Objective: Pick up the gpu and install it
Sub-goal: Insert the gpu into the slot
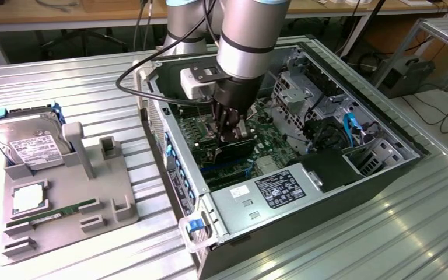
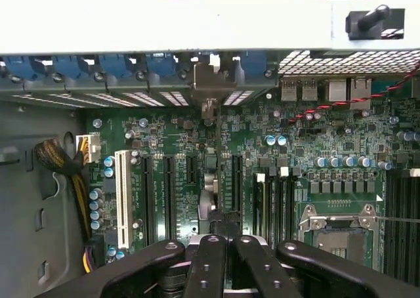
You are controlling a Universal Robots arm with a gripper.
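The end effector sits closest to the wrist camera, its black fingers pressed together on the thin top edge of the gpu, which is seen edge-on as a narrow line running straight away from the fingers toward the slotted rear wall of the computer case; from the exterior view the end effector is lowered inside the open case, pinching the dark card upright directly beneath it, above the motherboard; the card's long axis lies along the expansion slots, one end pointing at the rear bracket openings, its lower edge facing the board; whether it is already seated in a slot cannot be told. The risk I judge here: if the edge connector is slightly off the slot line or the card is tilted, downward pressure could bend the board or jam the bracket against the rear wall.
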